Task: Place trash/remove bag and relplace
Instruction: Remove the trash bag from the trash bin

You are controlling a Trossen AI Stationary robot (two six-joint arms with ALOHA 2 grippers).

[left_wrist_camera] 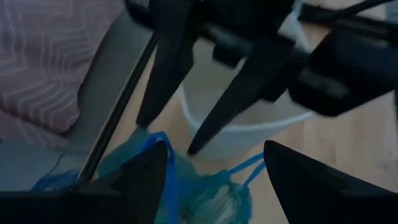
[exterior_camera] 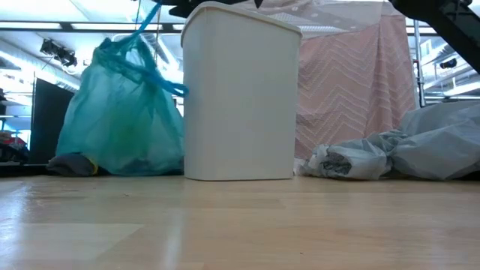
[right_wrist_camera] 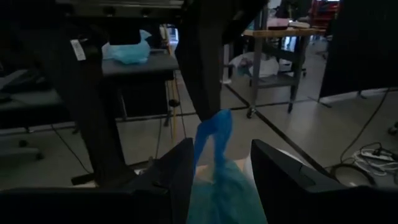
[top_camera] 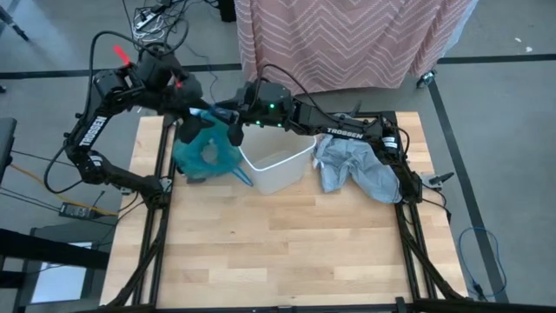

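Observation:
The teal-green bag [top_camera: 201, 152] stands tied on the table, left of the white bin [top_camera: 278, 169], with its bottom on the wood [exterior_camera: 120, 112]. Its blue drawstring [exterior_camera: 146, 26] rises from the knotted top. My left gripper [left_wrist_camera: 214, 168] hovers open above the bag, at the far left. My right gripper [right_wrist_camera: 221, 165] reaches level from the right over the bin's far rim. It is open, and its fingers stand on either side of the drawstring [right_wrist_camera: 214, 127] without a touch that I can see. The trash does not show. My left gripper is open and has the bag's blue drawstring loop [left_wrist_camera: 166, 162] hooked over the tip of one finger [left_wrist_camera: 146, 177]. The fingers slant down from the far left. The string runs taut down to the bag's top, and the bag's bottom stays on the table.
A pale grey plastic bag [top_camera: 356, 169] lies crumpled right of the bin. The table's near half [top_camera: 278, 252] is bare wood. A pink patterned cloth [top_camera: 347, 39] hangs beyond the far edge. A dark scrap [exterior_camera: 71, 163] lies under the teal bag's left side.

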